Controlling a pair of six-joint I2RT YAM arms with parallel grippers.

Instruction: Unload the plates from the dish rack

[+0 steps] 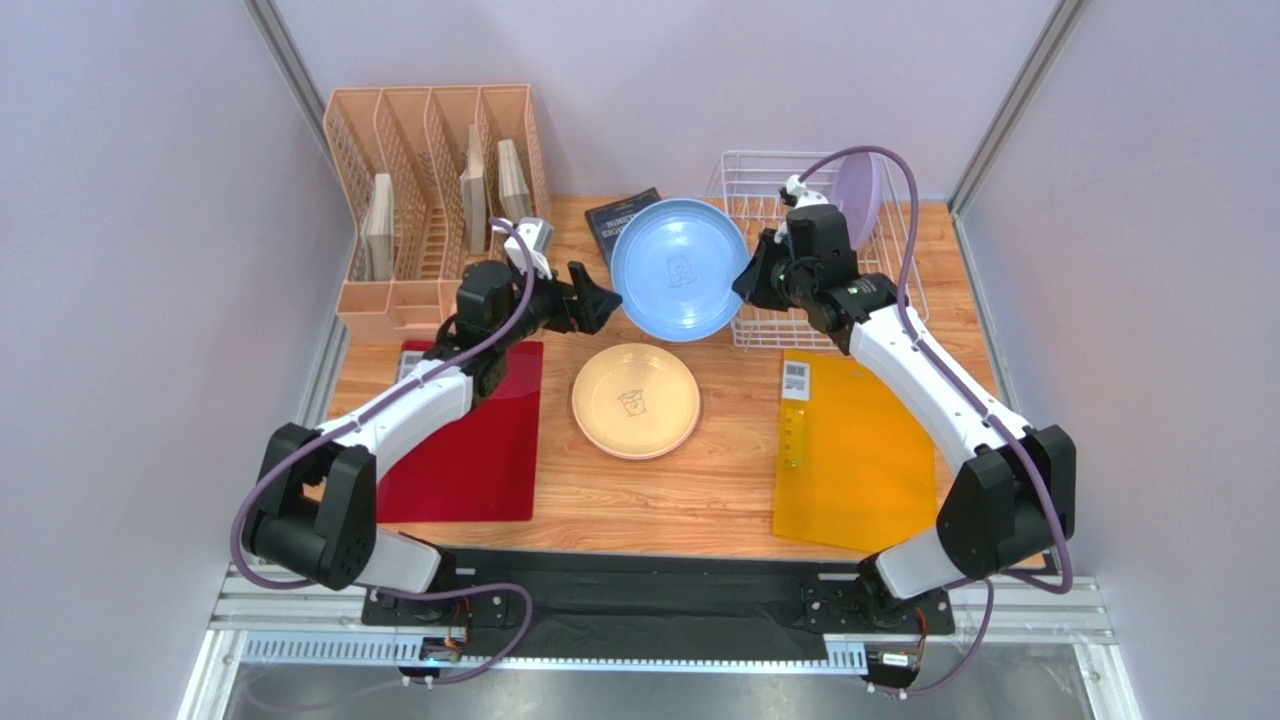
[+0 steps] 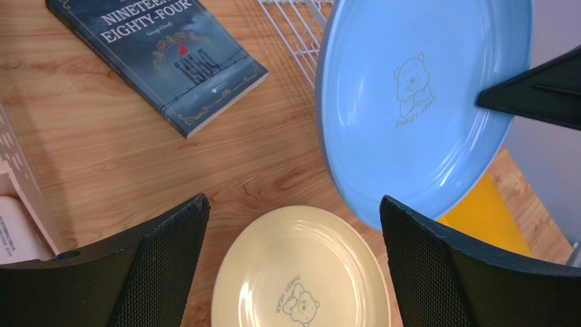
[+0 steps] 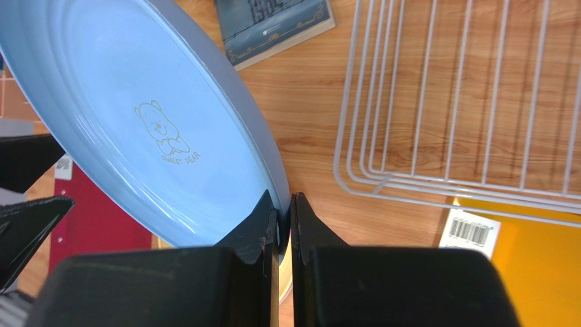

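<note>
My right gripper is shut on the right rim of the light blue plate and holds it tilted above the table, left of the dish rack. The pinch shows in the right wrist view, with the plate spreading up and left. My left gripper is open and empty by the plate's left edge. In its wrist view the blue plate is just above its right finger. The cream-tan plate lies flat on the table. The lavender plate stands in the rack. The pink plate is out of view.
A dark book lies behind the blue plate. A peach slotted organiser stands at the back left. A red mat lies front left and an orange mat front right, with a barcode label at its corner.
</note>
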